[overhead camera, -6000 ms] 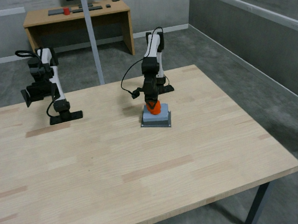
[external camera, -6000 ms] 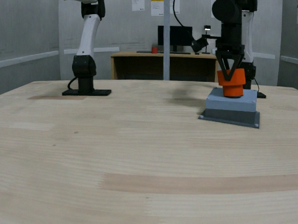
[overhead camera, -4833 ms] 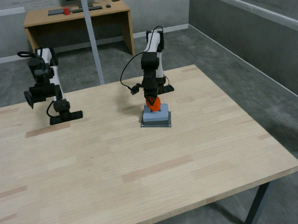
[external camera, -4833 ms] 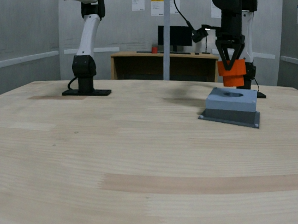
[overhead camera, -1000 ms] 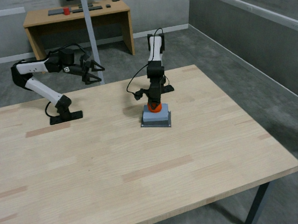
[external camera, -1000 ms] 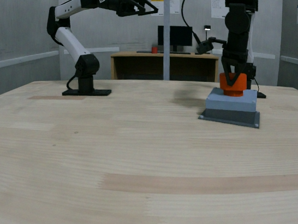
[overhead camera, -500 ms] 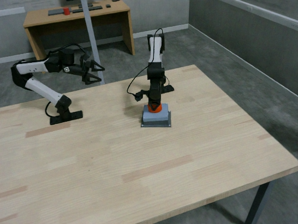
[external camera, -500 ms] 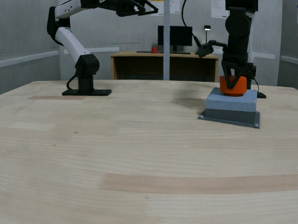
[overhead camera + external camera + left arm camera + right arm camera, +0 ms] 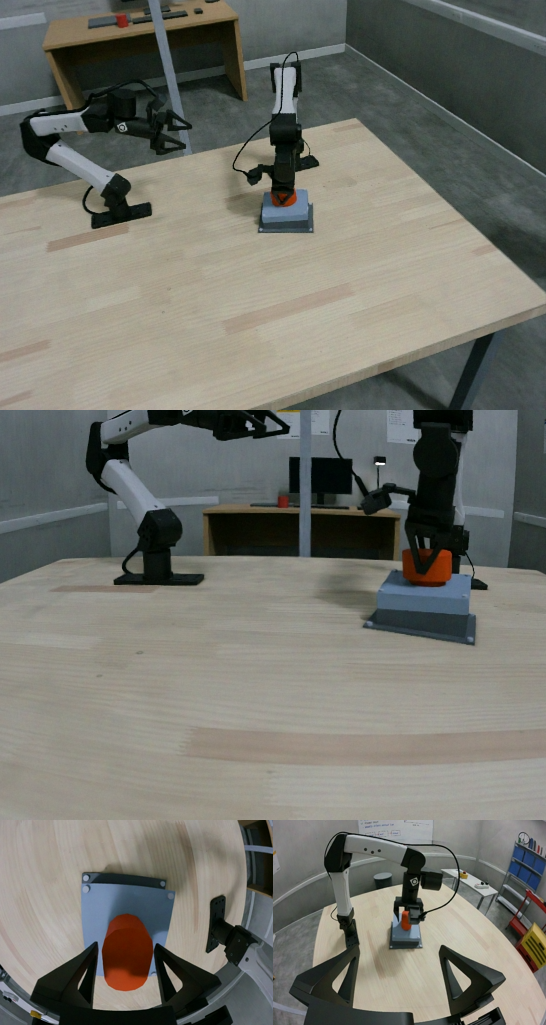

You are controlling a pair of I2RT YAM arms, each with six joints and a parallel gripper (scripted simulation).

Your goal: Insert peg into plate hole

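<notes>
Orange peg (image 9: 276, 200) (image 9: 442, 569) (image 9: 127, 956) (image 9: 406, 923) stands upright at the blue-grey plate (image 9: 270, 216) (image 9: 425, 602) (image 9: 94, 908) (image 9: 403, 935), a thin band of its narrower part showing under the wide head; how deep it sits, I cannot tell. The left end effector (image 9: 284, 198) (image 9: 425, 571) (image 9: 126, 947) (image 9: 406, 921) is partly open around the head, gripping nothing, with gaps on both sides in its wrist view. The right end effector (image 9: 188, 136) (image 9: 278, 431) (image 9: 400, 949) is wide open and empty. In the top view, the plate is nearer the counter's (image 9: 200, 300) (image 9: 200, 660) (image 9: 44, 864) (image 9: 383, 987) far edge than its near one.
</notes>
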